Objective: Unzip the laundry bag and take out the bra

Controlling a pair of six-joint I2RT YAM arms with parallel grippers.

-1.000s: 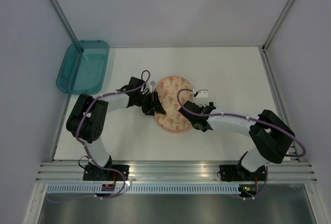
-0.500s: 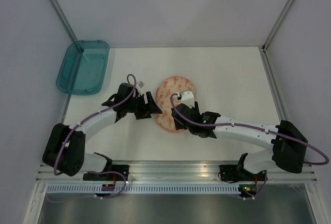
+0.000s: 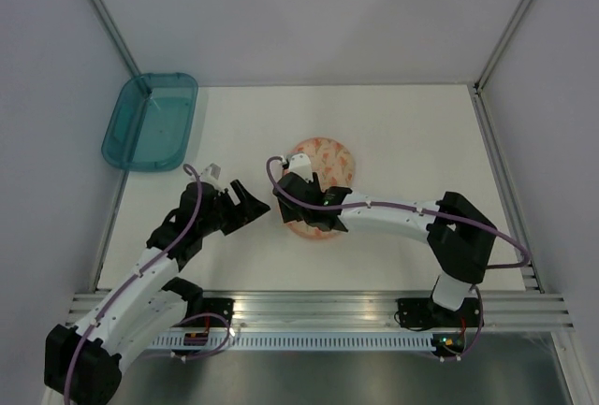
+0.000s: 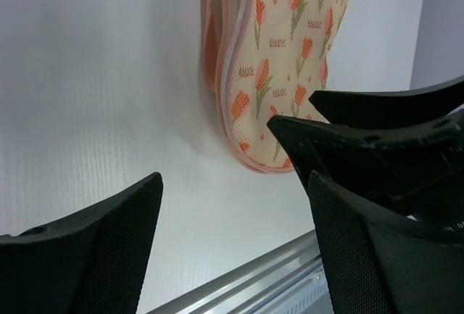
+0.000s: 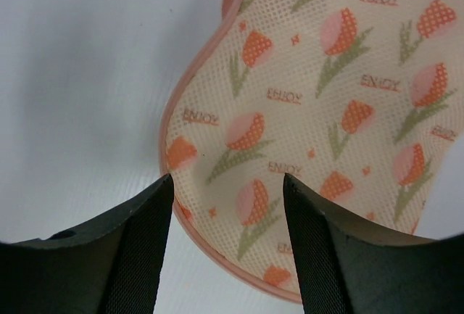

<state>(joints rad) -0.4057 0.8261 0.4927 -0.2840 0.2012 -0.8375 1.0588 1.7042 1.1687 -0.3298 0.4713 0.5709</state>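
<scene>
The laundry bag [image 3: 334, 158] is a rounded cream pouch with orange-red tulips and a pink edge, lying flat at mid-table. My right gripper [image 3: 298, 203] hovers over the bag's left part, open, with the mesh [image 5: 319, 89] and pink rim between its fingers [image 5: 138, 256]; it holds nothing. My left gripper [image 3: 258, 207] is open and empty, just left of the bag and apart from it. In the left wrist view the bag [image 4: 279, 60] lies ahead, partly behind the right arm's black gripper [image 4: 377, 129]. The bra is hidden. I cannot make out the zipper pull.
A teal plastic tray [image 3: 122, 129] sits at the table's far left edge. The metal rail [image 3: 318, 307] runs along the near edge. White walls close in the back and both sides.
The left arm has drawn back left and toward the near edge, off the bag. The right gripper has slid left across the bag to its left part.
</scene>
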